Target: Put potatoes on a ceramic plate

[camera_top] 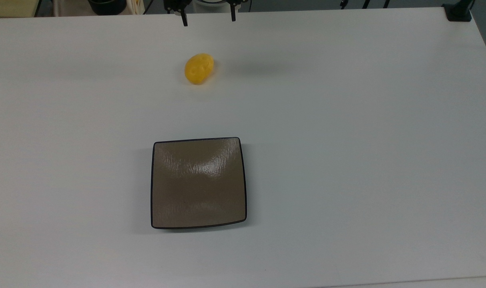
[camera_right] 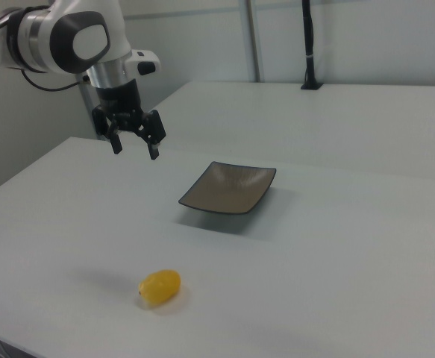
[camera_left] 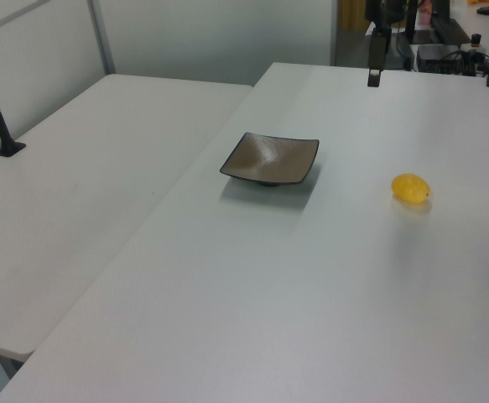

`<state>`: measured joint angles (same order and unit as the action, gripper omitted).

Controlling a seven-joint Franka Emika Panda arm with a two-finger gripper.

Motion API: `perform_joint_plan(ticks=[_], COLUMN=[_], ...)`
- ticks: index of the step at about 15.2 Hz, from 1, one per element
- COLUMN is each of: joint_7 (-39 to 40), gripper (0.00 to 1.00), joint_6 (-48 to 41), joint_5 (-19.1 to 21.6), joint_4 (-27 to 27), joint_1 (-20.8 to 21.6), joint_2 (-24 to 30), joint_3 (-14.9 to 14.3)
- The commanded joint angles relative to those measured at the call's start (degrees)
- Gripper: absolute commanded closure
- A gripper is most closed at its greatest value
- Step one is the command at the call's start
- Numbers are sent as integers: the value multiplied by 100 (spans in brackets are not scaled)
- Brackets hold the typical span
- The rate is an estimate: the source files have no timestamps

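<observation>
Nothing of the task done yet, judging from how things lie; the whole of it left. Potato (camera_top: 199, 69) lying on the white table (camera_top: 347, 140), well apart from the ceramic plate (camera_top: 198, 184): beyond the plate's far edge in the top view, off to the plate's right in the left view (camera_left: 411, 188), nearer the camera than the plate in the right view (camera_right: 160, 287). Plate (camera_right: 228, 187) bare, nothing resting on it. Gripper (camera_right: 133, 145) hanging in the air, up and off from the plate toward the right view's left, fingers spread apart and clamped on nothing; touching neither potato nor plate. Still to come, by this reckoning: reaching the potato, closing on it, lifting, carrying across to the plate, setting down inside the black rim, letting go.
</observation>
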<state>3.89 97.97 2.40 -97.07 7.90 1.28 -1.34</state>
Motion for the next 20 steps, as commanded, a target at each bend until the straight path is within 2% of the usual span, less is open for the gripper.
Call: perform_joint_plan(ticks=[1, 5, 12, 17, 20], joint_7=[42, 42, 51, 51, 42], gripper=[0, 0, 0, 0, 0], joint_6=[-111, -621, -385, 11, 756], joint_5=[94, 103, 6, -46, -143], joint_4=[-584, -734, -1577, -2535, -3246], joint_1=[54, 54, 54, 54, 45], joint_2=[530, 698, 944, 1330, 1523], joint_3=[-24, -24, -24, -24, -24])
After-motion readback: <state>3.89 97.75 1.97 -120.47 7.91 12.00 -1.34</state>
